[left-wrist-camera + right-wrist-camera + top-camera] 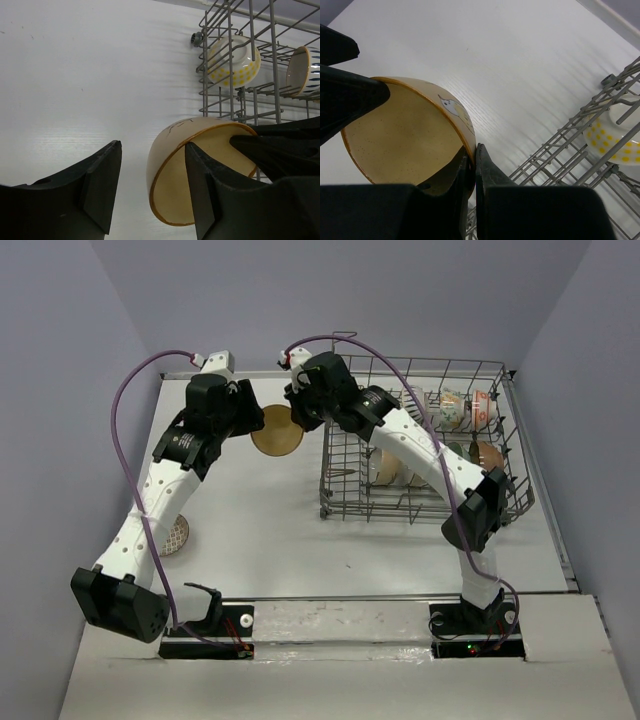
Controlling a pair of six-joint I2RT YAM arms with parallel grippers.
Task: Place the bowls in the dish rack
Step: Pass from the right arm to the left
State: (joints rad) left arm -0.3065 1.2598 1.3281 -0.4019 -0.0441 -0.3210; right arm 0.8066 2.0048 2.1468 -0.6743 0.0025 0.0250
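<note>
**Mia:** Where is the tan bowl (277, 432)?

**Ben:** It hangs tipped on its side over the table (260, 540), just left of the dish rack (326, 475). The right gripper (472, 152) pinches its rim tight. The left gripper (155, 150) has its jaws apart, with one finger (210, 200) at the bowl's mouth. It is hard to tell if that finger touches the bowl.

**Mia:** What could go wrong?

**Ben:** The pinch is only on a thin edge. The bowl looks smooth, so it may swing or slip out and crack on the table. The left finger may knock it too.

**Mia:** Is there room to move?

**Ben:** To the left and near side there is open table. On the right stands the rack's tall wire wall, so the bowl likely has to go up and over. Inside, a yellow-dotted bowl (235, 65) and a striped bowl (300, 70) sit close, so it needs a free slot.
</note>
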